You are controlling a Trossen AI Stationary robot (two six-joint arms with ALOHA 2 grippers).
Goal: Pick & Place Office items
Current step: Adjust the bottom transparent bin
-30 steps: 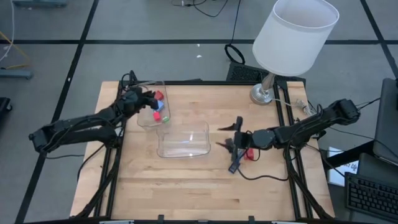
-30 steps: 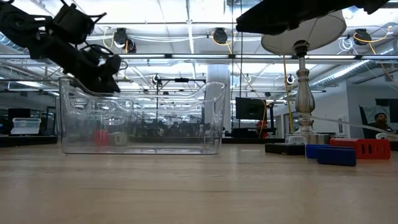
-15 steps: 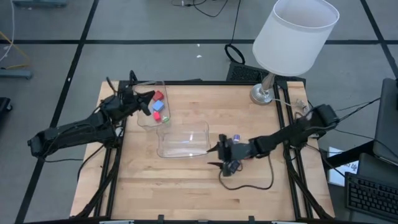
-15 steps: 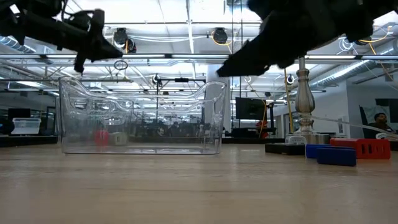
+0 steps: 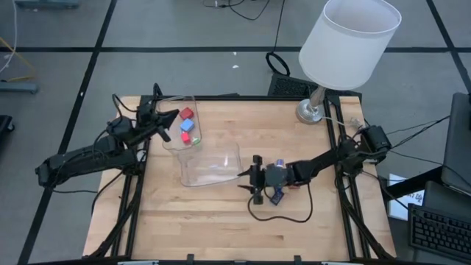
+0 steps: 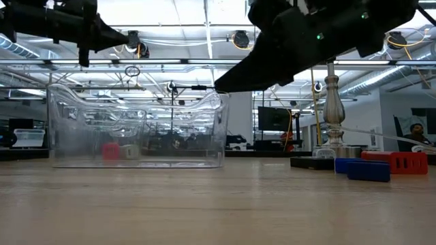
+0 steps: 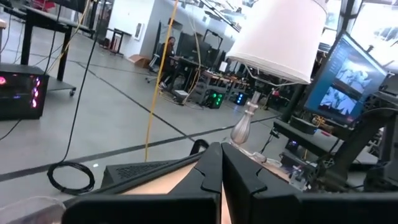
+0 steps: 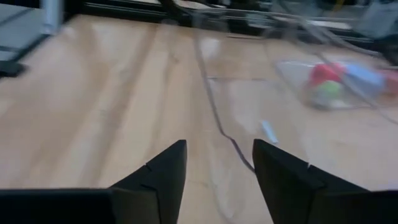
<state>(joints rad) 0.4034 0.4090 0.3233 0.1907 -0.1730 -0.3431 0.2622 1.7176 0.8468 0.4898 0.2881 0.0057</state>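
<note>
Red, blue and green cubes (image 5: 188, 126) lie in the far clear container (image 5: 179, 140) at the table's left. A blue piece (image 6: 361, 168), a red piece (image 6: 398, 162) and a flat dark piece (image 6: 310, 162) lie on the table at the right. My left gripper (image 5: 175, 114) is shut and points level above the far container's left rim. My right gripper (image 5: 248, 180) is open at the right end of the near clear container (image 5: 211, 165). The right arm hides most of the loose pieces from above; a blue bit (image 5: 277, 196) shows beside it. My right gripper meets the near container at its right end wall (image 5: 240, 168), coming level and slightly downward from the table's right. In the low view its tip is at the wall's upper rim (image 6: 223, 95). In the right wrist view the container's edge (image 8: 217, 121) runs between the open fingers. The container rests on the table.
A white-shaded lamp (image 5: 346, 44) stands at the table's far right corner, its base (image 5: 313, 110) on the wood. Cables trail from the right arm across the table (image 5: 283, 217). Bare wood lies along the near edge.
My right gripper has come down and toward the table's left edge, its fingers narrowing, and has reached the near container's right end. That container has slid left and turned a little. My left gripper has risen out of the far container, drawn back left and tipped up to level.
</note>
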